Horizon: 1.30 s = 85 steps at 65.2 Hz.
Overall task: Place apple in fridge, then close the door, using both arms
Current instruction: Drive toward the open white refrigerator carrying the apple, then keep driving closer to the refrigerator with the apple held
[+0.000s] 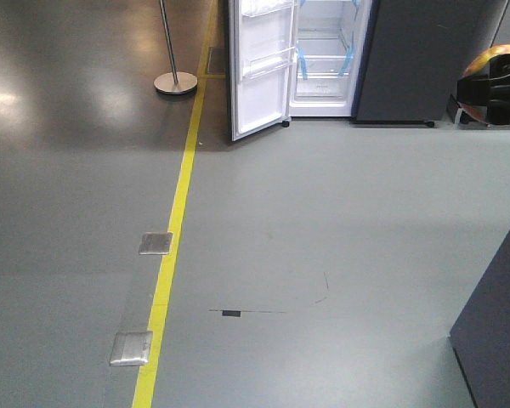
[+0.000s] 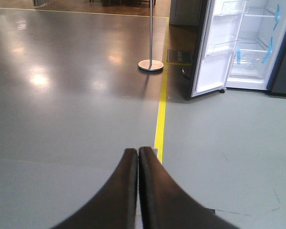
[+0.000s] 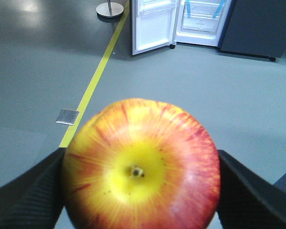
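The red apple, yellow around its stem dimple, fills the right wrist view, with my right gripper shut on it, one black finger on each side. In the front view that gripper and the apple show at the right edge, well above the floor. The fridge stands far ahead, its white inside and blue tape showing. Its door is swung open to the left. My left gripper is shut and empty, pointing over the floor towards the fridge and the door.
A yellow floor line runs from near me up to the fridge's left side. Two metal floor plates lie on it. A post on a round base stands left of the door. A dark grey cabinet adjoins the fridge's right; a dark panel stands near right.
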### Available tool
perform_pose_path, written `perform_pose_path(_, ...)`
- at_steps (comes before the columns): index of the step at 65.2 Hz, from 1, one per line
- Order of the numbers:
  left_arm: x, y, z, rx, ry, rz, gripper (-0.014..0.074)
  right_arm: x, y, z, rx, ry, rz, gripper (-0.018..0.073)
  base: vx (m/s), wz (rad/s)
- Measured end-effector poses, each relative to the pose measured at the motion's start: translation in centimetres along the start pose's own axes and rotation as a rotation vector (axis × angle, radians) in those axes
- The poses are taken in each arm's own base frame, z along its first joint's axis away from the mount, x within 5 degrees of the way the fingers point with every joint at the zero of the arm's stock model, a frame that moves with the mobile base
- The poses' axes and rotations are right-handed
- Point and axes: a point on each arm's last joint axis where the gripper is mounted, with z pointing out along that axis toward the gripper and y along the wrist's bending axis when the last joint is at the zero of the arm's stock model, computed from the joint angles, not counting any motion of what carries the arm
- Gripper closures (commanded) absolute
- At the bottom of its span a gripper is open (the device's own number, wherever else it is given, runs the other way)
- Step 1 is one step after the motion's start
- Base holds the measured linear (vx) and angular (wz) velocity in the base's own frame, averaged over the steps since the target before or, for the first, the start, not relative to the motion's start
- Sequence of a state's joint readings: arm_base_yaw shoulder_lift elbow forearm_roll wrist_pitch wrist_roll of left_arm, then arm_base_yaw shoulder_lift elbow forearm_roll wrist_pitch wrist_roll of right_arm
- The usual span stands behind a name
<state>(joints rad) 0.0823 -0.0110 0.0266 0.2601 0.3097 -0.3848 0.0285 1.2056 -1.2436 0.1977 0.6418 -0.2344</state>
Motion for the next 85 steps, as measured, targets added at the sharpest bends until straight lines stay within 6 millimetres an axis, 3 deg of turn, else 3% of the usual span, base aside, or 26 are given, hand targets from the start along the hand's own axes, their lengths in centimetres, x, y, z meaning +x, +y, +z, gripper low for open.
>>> perform_pose_path(85, 0.0, 0.0, 0.0, 0.0, 0.0, 0.0, 0.0604, 0.0, 0.0, 0.0, 0.0, 0.0, 0.0, 0.0391, 0.16, -0.02)
